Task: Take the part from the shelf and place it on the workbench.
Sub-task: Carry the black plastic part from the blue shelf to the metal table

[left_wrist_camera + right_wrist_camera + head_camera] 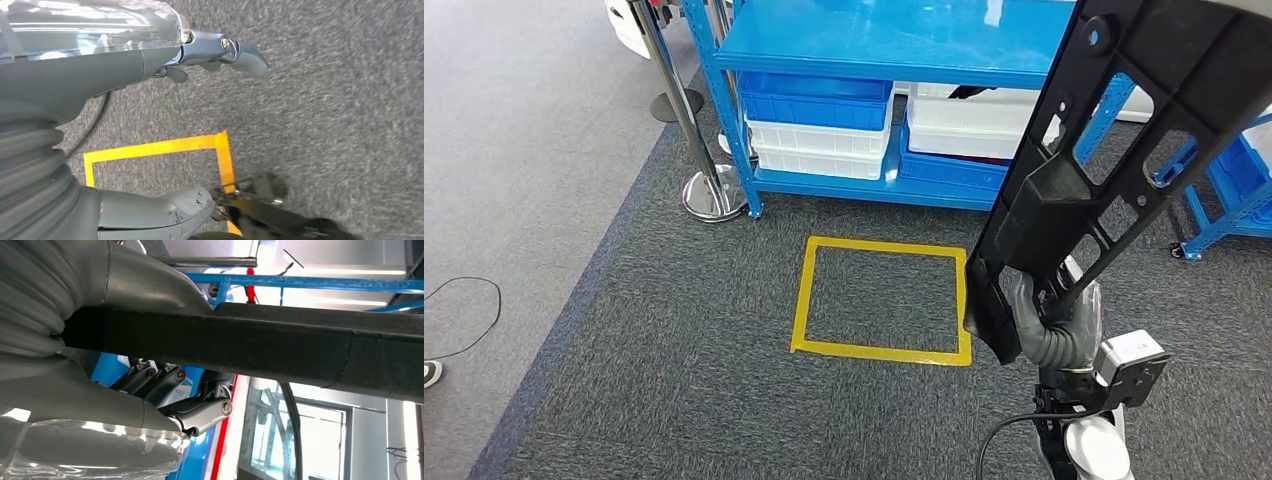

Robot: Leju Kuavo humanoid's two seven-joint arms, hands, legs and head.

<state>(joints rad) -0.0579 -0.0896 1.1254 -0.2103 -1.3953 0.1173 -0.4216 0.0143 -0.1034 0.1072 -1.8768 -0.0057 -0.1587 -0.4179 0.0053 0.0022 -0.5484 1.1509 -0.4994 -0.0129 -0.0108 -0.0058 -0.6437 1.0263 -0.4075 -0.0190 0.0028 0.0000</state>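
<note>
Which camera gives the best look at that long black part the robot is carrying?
The head view: the black part shows its cut-outs, gripped by the right hand. The right wrist view shows just a dark bar.

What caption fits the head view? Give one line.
Right hand grips a long black part above grey carpet, near a yellow taped square.

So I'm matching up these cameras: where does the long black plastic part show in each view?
Head view: the long black plastic part rises from the right robot hand, at right.
Left wrist view: a dark blurred piece, possibly its end, at the yellow tape square.
Right wrist view: a black bar straight across.
Shared landmark: blue metal shelf.
</note>
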